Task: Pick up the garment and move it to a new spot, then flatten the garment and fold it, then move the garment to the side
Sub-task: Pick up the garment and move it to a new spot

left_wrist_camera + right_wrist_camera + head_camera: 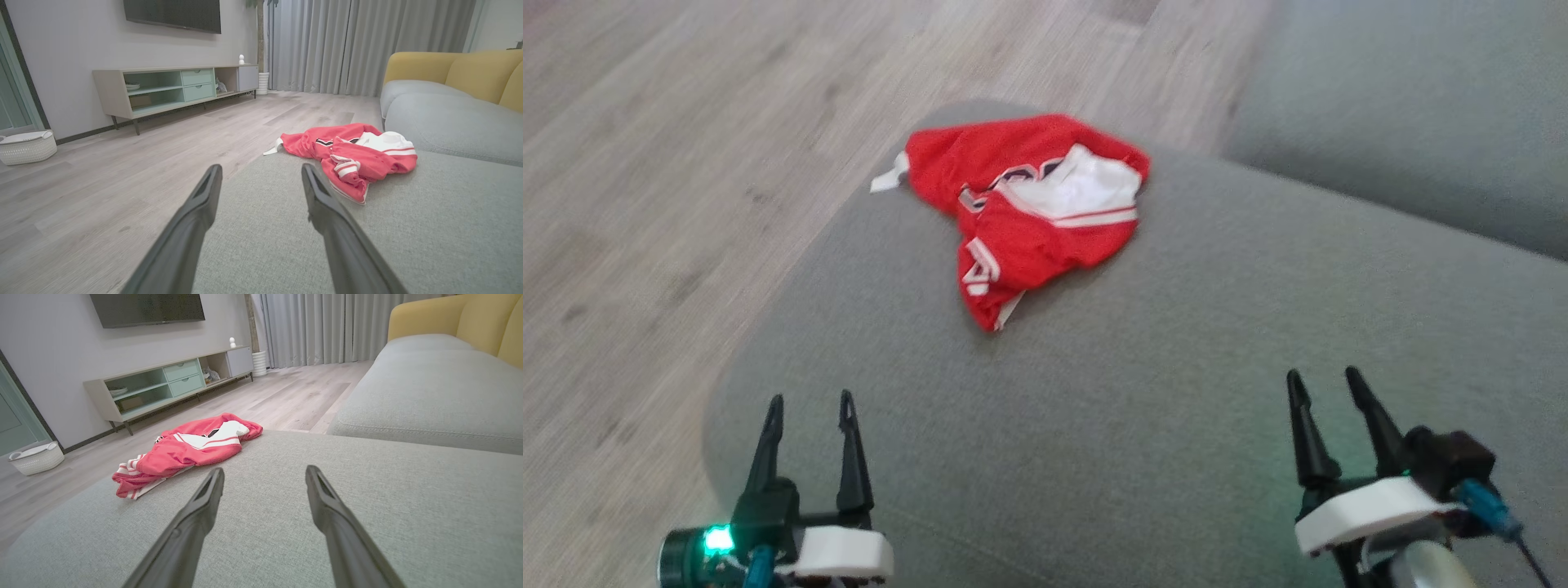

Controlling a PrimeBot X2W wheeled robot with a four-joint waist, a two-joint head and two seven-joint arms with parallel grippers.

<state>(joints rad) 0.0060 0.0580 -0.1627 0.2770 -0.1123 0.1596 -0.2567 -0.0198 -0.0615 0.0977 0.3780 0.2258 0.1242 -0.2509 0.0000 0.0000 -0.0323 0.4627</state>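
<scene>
A crumpled red garment [1021,208] with white panels and stripes lies in a heap near the far edge of a grey cushioned seat [1143,392]. It shows ahead and to the right in the left wrist view [351,157], ahead and to the left in the right wrist view [188,451]. My left gripper [810,408] hovers open over the seat's near left corner, well short of the garment. Over the near right of the seat, my right gripper [1325,384] is open too, with nothing between its fingers [204,506].
Wooden floor [670,180] runs along the left of the seat. A second grey cushion [1405,106] with a yellow backrest [453,71] lies to the far right. Across the room stand a low TV cabinet [171,87], a white basket [26,147] and grey curtains [347,41].
</scene>
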